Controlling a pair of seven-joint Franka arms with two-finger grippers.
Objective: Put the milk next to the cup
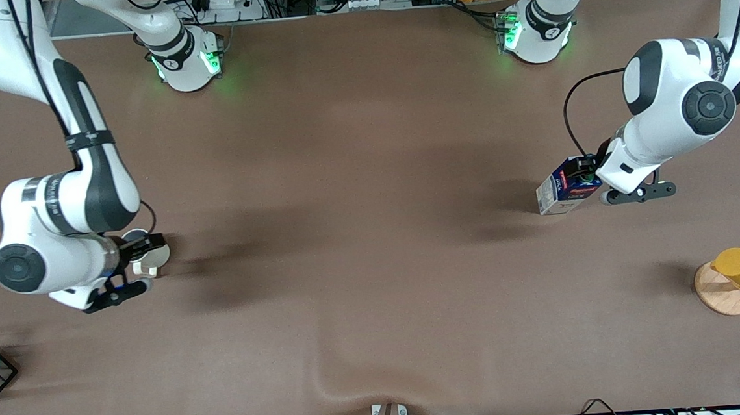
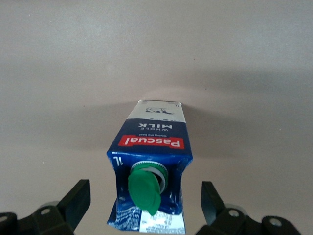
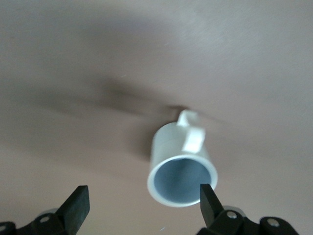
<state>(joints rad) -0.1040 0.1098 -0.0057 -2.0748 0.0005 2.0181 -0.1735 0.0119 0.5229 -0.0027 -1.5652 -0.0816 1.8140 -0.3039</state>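
printed paper milk carton [image 2: 151, 166], smooth cup [image 3: 182, 169], matt table [image 1: 360, 247].

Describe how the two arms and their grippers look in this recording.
Both arms are glossy white Frankas with dark grey or black joint panels and round black end caps. Green lights glow at both bases. A thin black cable runs along each arm, strapped on with black bands. The left gripper and right gripper have matte black angular fingers on black bodies with small silver screws.

White arms [image 1: 57, 210], black joints, black claw fingers [image 2: 76, 203]
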